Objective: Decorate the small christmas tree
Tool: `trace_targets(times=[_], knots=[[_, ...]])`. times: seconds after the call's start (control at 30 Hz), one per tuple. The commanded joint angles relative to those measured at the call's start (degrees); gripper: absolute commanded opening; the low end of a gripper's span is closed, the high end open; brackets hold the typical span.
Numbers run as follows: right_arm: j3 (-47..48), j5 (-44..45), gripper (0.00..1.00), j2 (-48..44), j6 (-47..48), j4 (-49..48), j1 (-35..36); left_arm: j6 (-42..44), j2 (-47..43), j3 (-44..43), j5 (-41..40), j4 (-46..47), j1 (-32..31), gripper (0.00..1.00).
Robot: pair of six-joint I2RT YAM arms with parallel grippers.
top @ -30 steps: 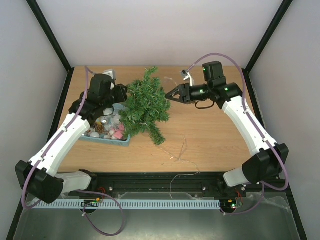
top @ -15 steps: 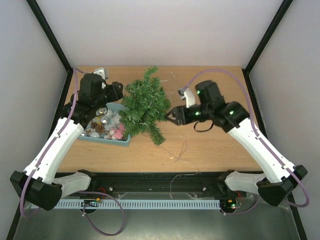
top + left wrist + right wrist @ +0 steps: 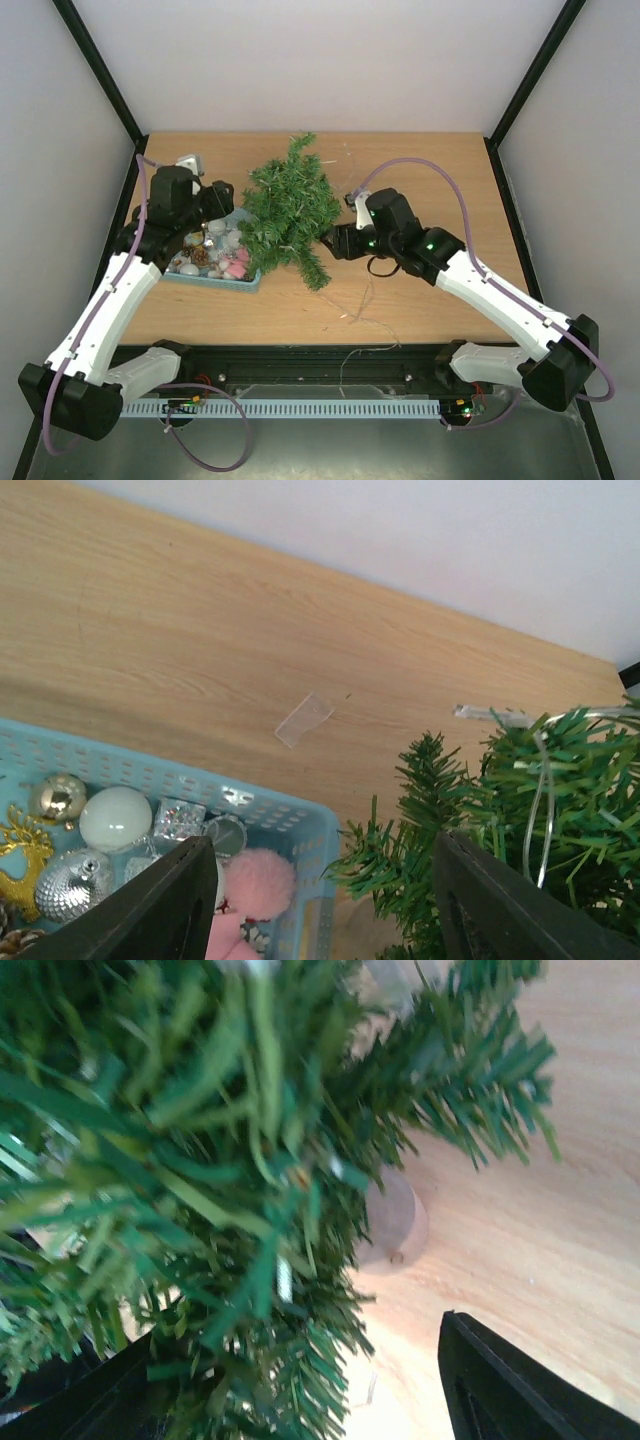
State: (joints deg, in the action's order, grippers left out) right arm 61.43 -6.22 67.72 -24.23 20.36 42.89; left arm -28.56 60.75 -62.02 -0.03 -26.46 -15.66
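- Green needles fill my right wrist view: the tree (image 3: pixel 290 205) lies at the middle of the desk (image 3: pixel 430 165), slightly left of centre in the top view, just right of the basket (image 3: pixel 252 272).
- It seems to be lying on its side, with a round wooden base (image 3: pixel 392 1222). I judge its long axis to be horizontal, with the tip showing toward the top of the overhead frame.
- My right hand (image 3: pixel 330 241) is at the tree's right flank, low down. Its fingers are spread wide, with needles brushing in between them but nothing pinched.
- From that hand the tree lies to frame left, close enough that I cannot tell touching from just beside.
- My left hand (image 3: pixel 222 193) hovers over the basket's far right corner, between basket and tree. Its fingers are also spread and carry nothing.
- In the left wrist view the basket sits at lower left with a pink pom-pom (image 3: pixel 260 880) nearest the fingers, then a white ball (image 3: pixel 115 818) and a silver ball (image 3: pixel 70 885). The tree takes up the lower right.
- A thin wire (image 3: pixel 538 800) already loops over the branches, and more of it trails on the desk (image 3: pixel 360 308) below the tree in the top view.
- My judgement is that the left hand is much nearer the ornaments, so it should drop down and toward frame left for one. The right hand is better placed to steady the tree.
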Motion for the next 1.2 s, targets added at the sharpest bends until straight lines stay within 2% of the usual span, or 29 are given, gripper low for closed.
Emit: trace_targets(times=[0.0,0.1,0.17,0.33,0.47,0.6,0.93,1.17], knots=[[-2.18,0.92,0.67,-0.22,1.62,-12.0,0.39,-0.24,-1.59,1.69,1.82,1.19,0.53,0.6],[-1.44,-0.02,0.67,1.41,2.43,-13.34,0.42,-0.71,-1.9,3.57,2.41,2.08,0.54,0.59],[-0.56,-0.06,0.62,3.28,2.84,-13.01,0.4,-1.03,-1.83,5.3,3.07,2.84,0.54,0.58],[0.33,2.78,0.22,6.05,3.7,-11.45,0.41,-2.25,-2.02,9.94,7.22,7.24,0.49,0.54],[0.83,6.35,0.06,6.37,4.94,-10.16,0.44,-3.15,-2.46,13.65,10.69,11.48,0.37,0.5],[2.26,10.08,0.02,6.39,6.25,-9.41,0.43,-4.44,-2.11,16.71,12.93,15.76,-0.83,0.49],[5.77,19.52,0.01,5.99,10.27,-7.81,0.43,-5.98,0.69,19.16,11.5,23.16,-5.76,0.46],[3.35,17.97,0.01,4.61,10.79,-8.74,0.37,-6.67,0.11,21.94,9.0,24.67,-9.28,0.44]])
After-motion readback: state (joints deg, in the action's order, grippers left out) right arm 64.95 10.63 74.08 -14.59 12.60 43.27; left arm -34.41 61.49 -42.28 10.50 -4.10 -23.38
